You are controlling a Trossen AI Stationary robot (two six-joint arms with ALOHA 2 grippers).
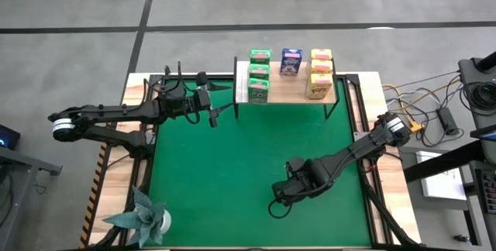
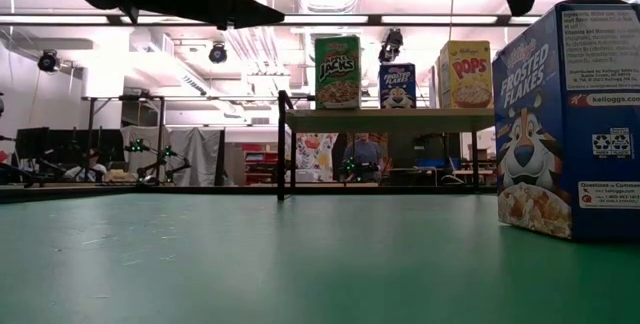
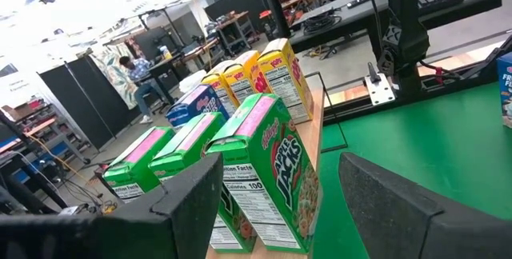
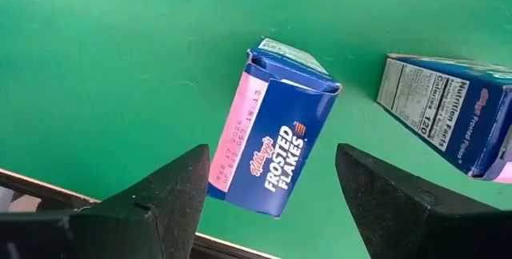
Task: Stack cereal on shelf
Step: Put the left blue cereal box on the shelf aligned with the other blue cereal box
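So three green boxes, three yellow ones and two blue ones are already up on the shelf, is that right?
Not quite: only one blue box stands on the shelf, between the three green boxes and three yellow boxes, as the high view shows.

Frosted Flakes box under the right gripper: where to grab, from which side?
The blue Frosted Flakes box appears to stand upright on the green mat, top panel up. The open right gripper hangs above it. Probably best to come straight down and close on its wide front and back, near mid-length, turning the wrist to match its tilt. A second blue box sits apart beside it.
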